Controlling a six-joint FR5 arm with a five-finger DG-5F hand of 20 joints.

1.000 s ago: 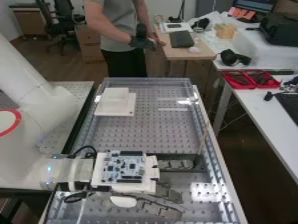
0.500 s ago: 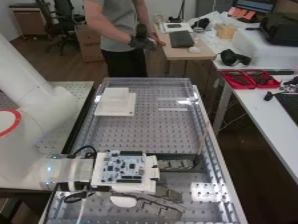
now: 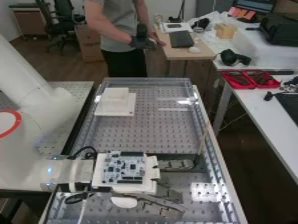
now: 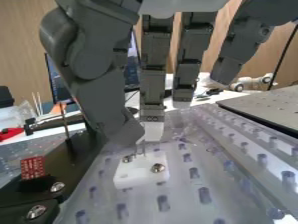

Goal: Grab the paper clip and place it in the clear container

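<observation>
- The hand (image 3: 167,192) is low over the near part of the perforated worktop (image 3: 143,131); the arm (image 3: 30,160) comes in from the left of the high view.
- In the wrist view, the thumb (image 4: 110,102) of the hand (image 4: 90,47) is bent in against the end of one of the long fingers (image 4: 154,65), and the two tips pinch the upper end of the paper clip (image 4: 140,148).
- The other fingers hang fairly straight, spread apart from one another and away from the clip.
- The paper clip shows as thin, upright metal wire beneath those tips, its lower end at a small white block (image 4: 137,175); whether it is touching the block or just above it, I cannot tell.
- The white block lies on the worktop and has two metal screws (image 4: 157,168) in its top.
- Beside the block in the wrist view is a dark bracket (image 4: 20,197) with screws of its own and a small red board (image 4: 32,167) standing on it.
- On the back of the hand sits a circuit board (image 3: 124,167) in a white mount (image 3: 100,175).
- Farther along the worktop in the high view, a white stand (image 3: 115,104) lies near the left edge.
- Red trays (image 3: 238,80) rest on a white desk (image 3: 267,117) at the right.
</observation>
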